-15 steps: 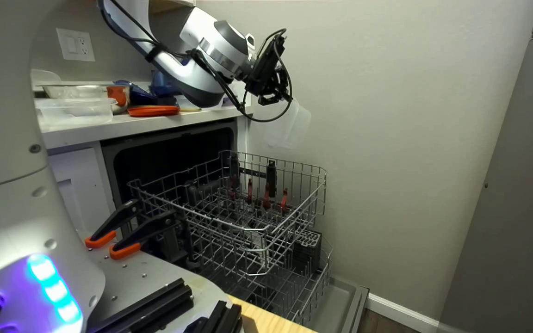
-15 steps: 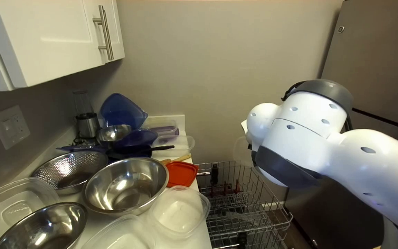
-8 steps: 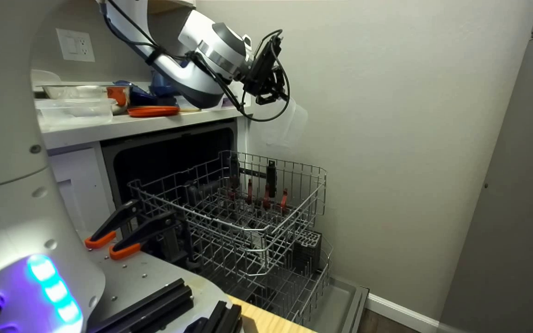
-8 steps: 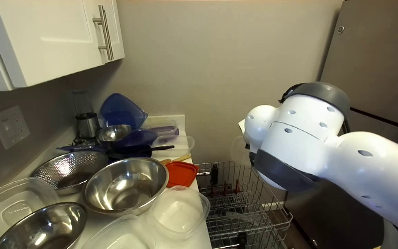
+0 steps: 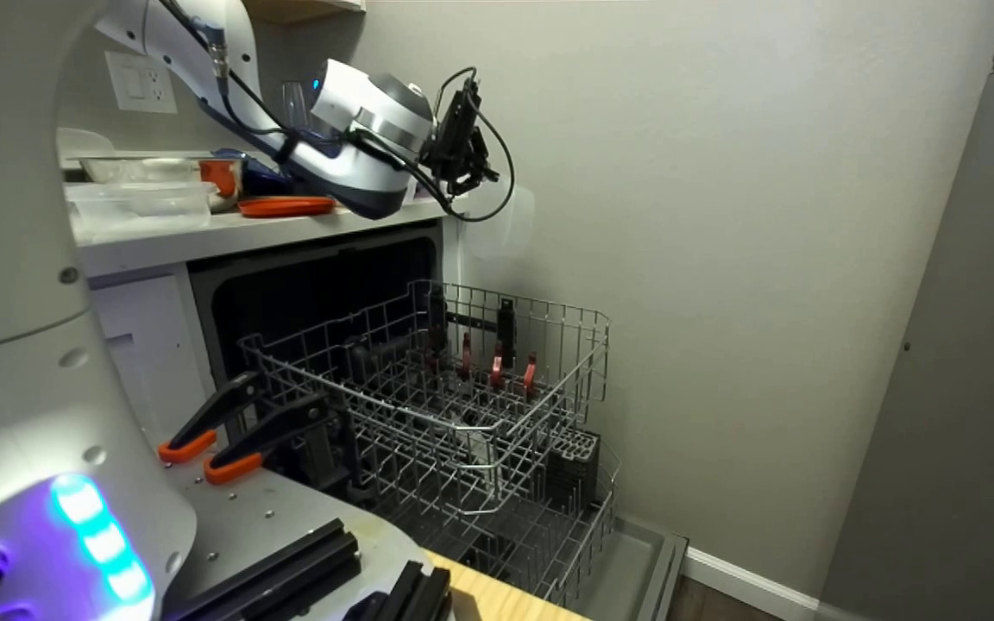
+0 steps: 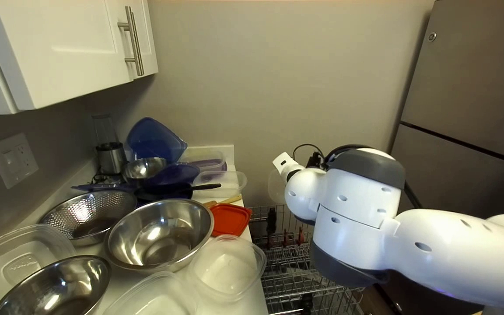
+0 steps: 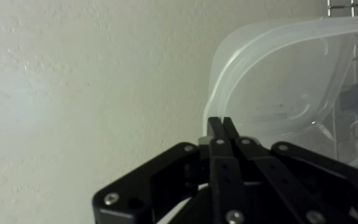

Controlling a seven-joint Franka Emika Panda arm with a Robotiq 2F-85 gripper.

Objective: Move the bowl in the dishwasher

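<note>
Kitchen counter [image 6: 247, 306] lies closest to me in an exterior view, crowded with steel bowls [image 6: 160, 249] and clear containers [image 6: 228, 269]; beside it, the dishwasher [image 5: 202, 293] has its upper rack [image 5: 473, 427] pulled out. Farther off, I have the gripper [image 7: 222, 119] pinched, fingers together, on the rim of the translucent bowl [image 7: 291, 81], which hangs above that rack, near the beige wall [image 5: 764, 259].
</note>
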